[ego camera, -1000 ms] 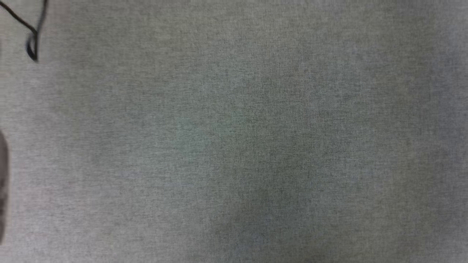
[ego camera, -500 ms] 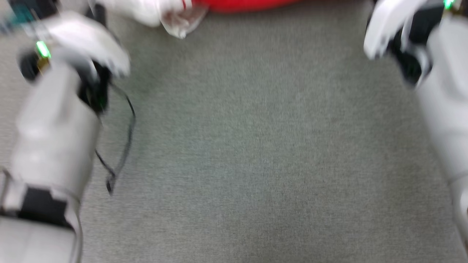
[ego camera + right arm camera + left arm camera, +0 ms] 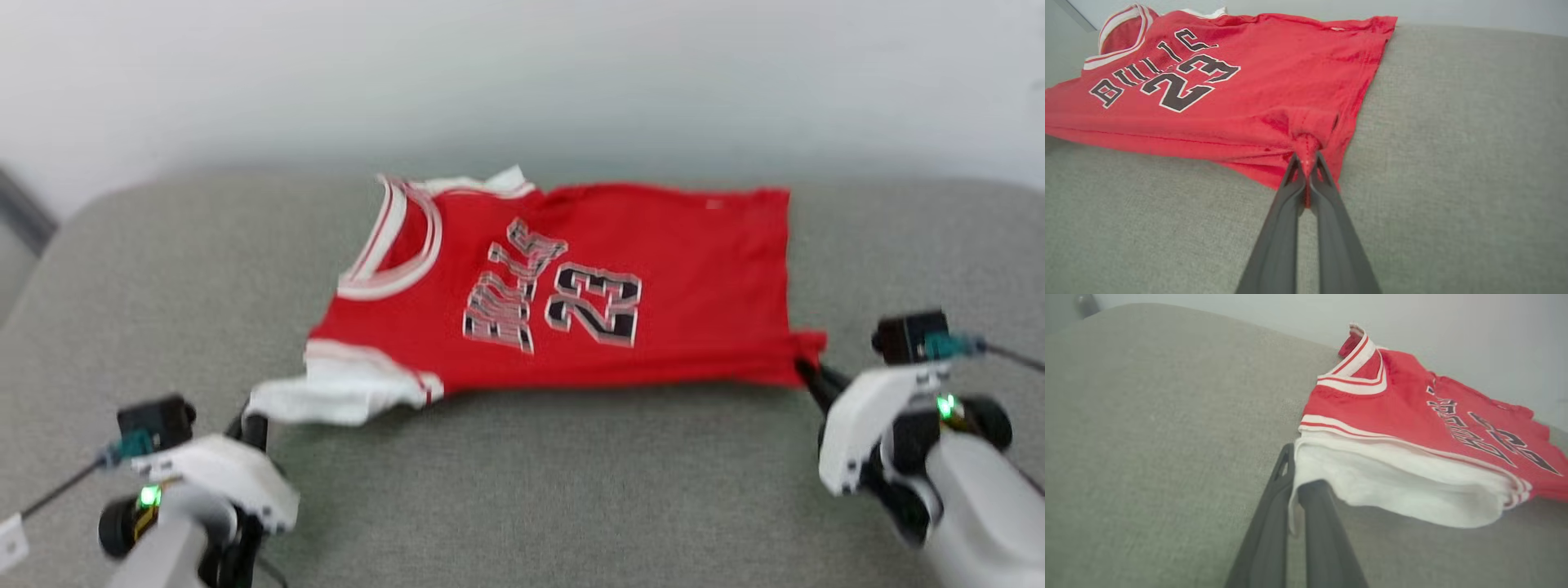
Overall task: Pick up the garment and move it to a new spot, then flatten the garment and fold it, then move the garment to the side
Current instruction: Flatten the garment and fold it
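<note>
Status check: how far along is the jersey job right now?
Not done yet: the red jersey-style garment with black-white lettering lies spread on the grey fabric surface. In hand: left gripper pinches its white sleeve, right gripper its red hem corner, both shut. Remaining: smoothing, folding, moving it aside.

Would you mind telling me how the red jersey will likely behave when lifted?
The jersey will probably flop and sag between grips: it bunches into a thin pinch at the right gripper. It seems light: the left gripper holds its white sleeve by one thin edge.
</note>
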`<state>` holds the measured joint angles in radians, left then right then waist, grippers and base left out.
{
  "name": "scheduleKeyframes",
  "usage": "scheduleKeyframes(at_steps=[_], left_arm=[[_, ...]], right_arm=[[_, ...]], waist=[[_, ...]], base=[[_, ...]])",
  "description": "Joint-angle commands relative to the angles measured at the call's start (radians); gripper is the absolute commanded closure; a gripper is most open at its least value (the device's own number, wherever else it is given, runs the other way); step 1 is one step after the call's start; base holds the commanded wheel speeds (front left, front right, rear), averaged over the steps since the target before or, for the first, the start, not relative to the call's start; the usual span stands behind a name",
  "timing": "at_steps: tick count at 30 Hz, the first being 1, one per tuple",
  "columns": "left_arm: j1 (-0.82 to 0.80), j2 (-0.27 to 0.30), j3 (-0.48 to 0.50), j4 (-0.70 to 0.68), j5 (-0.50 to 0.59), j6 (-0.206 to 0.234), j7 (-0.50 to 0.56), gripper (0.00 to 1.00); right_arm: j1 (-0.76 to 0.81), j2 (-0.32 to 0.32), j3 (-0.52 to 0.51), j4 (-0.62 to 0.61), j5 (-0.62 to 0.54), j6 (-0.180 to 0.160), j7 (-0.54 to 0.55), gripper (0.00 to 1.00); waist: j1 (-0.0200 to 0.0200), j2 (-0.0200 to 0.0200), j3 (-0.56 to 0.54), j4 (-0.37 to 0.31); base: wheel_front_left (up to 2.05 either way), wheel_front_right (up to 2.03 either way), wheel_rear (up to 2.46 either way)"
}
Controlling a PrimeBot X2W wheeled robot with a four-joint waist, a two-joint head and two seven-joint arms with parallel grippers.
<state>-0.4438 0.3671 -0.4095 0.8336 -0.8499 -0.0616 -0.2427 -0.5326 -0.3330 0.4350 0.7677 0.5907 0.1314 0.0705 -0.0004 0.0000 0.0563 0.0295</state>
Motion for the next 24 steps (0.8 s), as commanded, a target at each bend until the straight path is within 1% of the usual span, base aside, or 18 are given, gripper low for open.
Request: scheduleKeyframes(at_steps=[1, 5, 7, 10, 14, 16, 18, 20, 21, 24], left_arm=[[0.037, 0.016, 0.006, -0.016, -0.007, 0.015, 0.006, 1.00], [0.220, 0.069, 0.017, -0.215, -0.029, 0.108, 0.073, 1.00], [0.312, 0.100, 0.020, -0.336, -0.036, 0.168, 0.118, 1.00], [0.453, 0.144, 0.017, -0.529, -0.051, 0.255, 0.198, 1.00], [0.590, 0.215, 0.026, -0.765, -0.067, 0.363, 0.297, 1.00], [0.643, 0.244, 0.032, -0.859, -0.078, 0.406, 0.337, 1.00], [0.678, 0.269, 0.043, -0.933, -0.086, 0.437, 0.366, 1.00], [0.695, 0.283, 0.056, -0.994, -0.094, 0.456, 0.379, 1.00], [0.683, 0.293, 0.054, -1.031, -0.083, 0.462, 0.385, 1.00], [0.618, 0.274, 0.047, -1.045, -0.076, 0.446, 0.380, 1.00]], right_arm=[[0.031, -0.008, -0.011, -0.013, 0.006, -0.002, -0.004, 1.00], [0.202, -0.012, -0.080, -0.098, 0.010, -0.002, 0.015, 1.00], [0.274, -0.015, -0.119, -0.150, -0.010, -0.002, 0.033, 1.00], [0.394, -0.003, -0.188, -0.231, -0.044, -0.002, 0.073, 1.00], [0.548, 0.035, -0.293, -0.365, -0.094, -0.002, 0.147, 1.00], [0.616, 0.059, -0.341, -0.437, -0.128, -0.002, 0.197, 1.00], [0.669, 0.087, -0.387, -0.507, -0.156, -0.002, 0.252, 1.00], [0.705, 0.120, -0.423, -0.582, -0.181, -0.002, 0.301, 1.00], [0.734, 0.144, -0.453, -0.643, -0.201, -0.002, 0.352, 1.00], [0.722, 0.176, -0.478, -0.712, -0.229, -0.001, 0.410, 1.00]], waist=[[0.0004, 0.0000, -0.072, 0.005], [0.0004, 0.0000, -0.110, 0.012], [0.0004, 0.0000, -0.119, 0.015], [0.0004, 0.0000, -0.136, 0.025], [0.0004, 0.0000, -0.147, 0.045], [0.0004, 0.0000, -0.147, 0.050], [0.0004, 0.0000, -0.144, 0.054], [0.0004, 0.0000, -0.138, 0.055], [0.0004, 0.0000, -0.130, 0.058], [0.0004, 0.0000, -0.108, 0.057]], base=[[0.00, 0.00, 0.00], [0.00, 0.00, 0.00], [0.00, 0.00, 0.00], [0.00, 0.00, 0.00], [0.00, 0.00, 0.00], [0.00, 0.00, 0.00], [0.00, 0.00, 0.00], [0.00, 0.00, 0.00], [0.00, 0.00, 0.00], [0.00, 0.00, 0.00]])
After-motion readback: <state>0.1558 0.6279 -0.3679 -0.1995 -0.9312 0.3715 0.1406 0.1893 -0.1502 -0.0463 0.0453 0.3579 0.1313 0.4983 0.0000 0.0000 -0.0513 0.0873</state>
